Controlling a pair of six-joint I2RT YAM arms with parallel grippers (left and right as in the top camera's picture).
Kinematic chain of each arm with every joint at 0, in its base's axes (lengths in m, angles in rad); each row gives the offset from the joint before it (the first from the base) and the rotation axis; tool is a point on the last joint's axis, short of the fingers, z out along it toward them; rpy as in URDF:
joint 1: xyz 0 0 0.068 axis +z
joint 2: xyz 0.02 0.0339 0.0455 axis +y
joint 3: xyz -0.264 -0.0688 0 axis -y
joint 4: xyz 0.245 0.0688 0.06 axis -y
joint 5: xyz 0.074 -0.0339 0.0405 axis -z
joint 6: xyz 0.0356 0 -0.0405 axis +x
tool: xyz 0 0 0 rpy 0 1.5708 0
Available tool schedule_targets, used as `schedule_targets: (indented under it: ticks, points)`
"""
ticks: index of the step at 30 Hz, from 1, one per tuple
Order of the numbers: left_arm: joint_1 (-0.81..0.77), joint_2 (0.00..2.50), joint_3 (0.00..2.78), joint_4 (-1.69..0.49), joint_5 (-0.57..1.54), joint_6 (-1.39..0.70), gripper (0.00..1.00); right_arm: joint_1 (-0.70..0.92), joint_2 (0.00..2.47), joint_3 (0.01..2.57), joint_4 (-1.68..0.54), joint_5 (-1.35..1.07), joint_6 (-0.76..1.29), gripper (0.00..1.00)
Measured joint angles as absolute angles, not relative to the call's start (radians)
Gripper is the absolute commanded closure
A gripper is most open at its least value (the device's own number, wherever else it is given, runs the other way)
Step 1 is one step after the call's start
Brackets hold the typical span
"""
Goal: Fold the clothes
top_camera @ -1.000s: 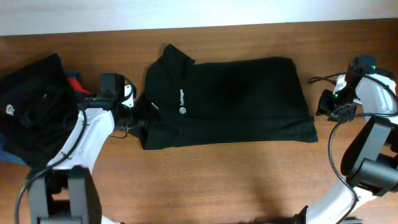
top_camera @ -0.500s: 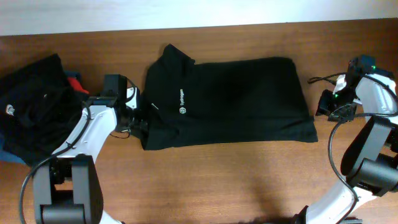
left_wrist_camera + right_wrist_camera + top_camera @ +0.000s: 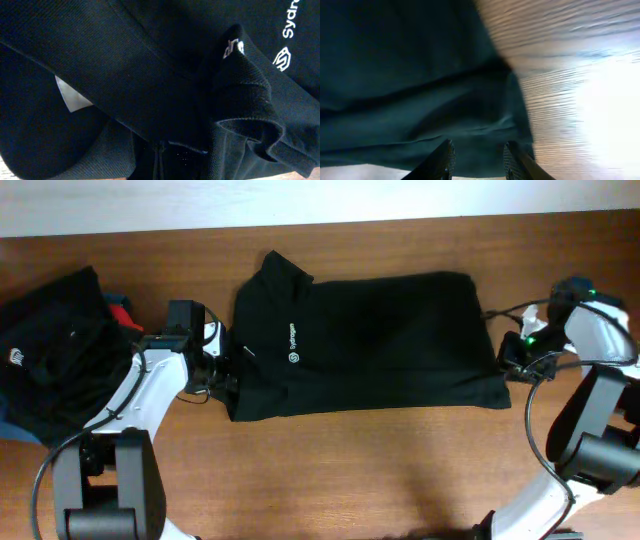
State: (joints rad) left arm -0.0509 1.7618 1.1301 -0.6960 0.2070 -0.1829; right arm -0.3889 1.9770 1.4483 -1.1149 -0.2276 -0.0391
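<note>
A black collared shirt [image 3: 370, 340] with a small white chest logo [image 3: 293, 358] lies flat on the wooden table [image 3: 350, 470], collar to the left. My left gripper [image 3: 222, 372] is at its left edge, shut on a bunched fold of the fabric. In the left wrist view the shirt [image 3: 125, 65] fills the frame and hides the left gripper [image 3: 160, 160] in cloth. My right gripper [image 3: 506, 363] is at the shirt's right hem. In the right wrist view the right gripper [image 3: 479, 157] is open, its fingers [image 3: 443, 159] over the cloth just inside the shirt [image 3: 410, 75] edge.
A heap of other black clothes [image 3: 50, 360] lies at the far left, with something red [image 3: 120, 312] showing at its edge. Bare wood runs along the front of the table and right of the shirt [image 3: 560, 100]. The table's back edge meets a white wall [image 3: 300, 200].
My left gripper has closed on the shirt's left edge. My right gripper has moved left from the bare wood onto the shirt's right hem, its jaws a little narrower.
</note>
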Motion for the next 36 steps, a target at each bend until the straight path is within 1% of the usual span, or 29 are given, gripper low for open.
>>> schedule_targets:
  ticks: [5,13,14,18,25,36]
  points:
    - [-0.051,1.762,1.130,-0.696,0.207,-0.183,1.00,-0.346,1.980,1.409,-1.119,-0.229,-0.060,0.62]
    - [-0.051,1.762,1.130,-0.696,0.207,-0.183,1.00,-0.345,1.981,1.408,-1.169,-0.169,-0.062,0.61]
    - [-0.051,1.762,1.130,-0.696,0.207,-0.183,1.00,-0.345,1.981,1.408,-1.172,-0.157,-0.062,0.58]
    - [-0.051,1.762,1.130,-0.696,0.207,-0.183,1.00,-0.345,1.981,1.408,-1.175,-0.127,-0.063,0.56]
    - [-0.051,1.762,1.130,-0.696,0.207,-0.183,1.00,-0.345,1.981,1.408,-1.195,-0.059,-0.053,0.56]
    - [-0.051,1.762,1.130,-0.705,0.207,-0.183,1.00,-0.345,1.981,1.408,-1.223,-0.049,-0.052,0.57]
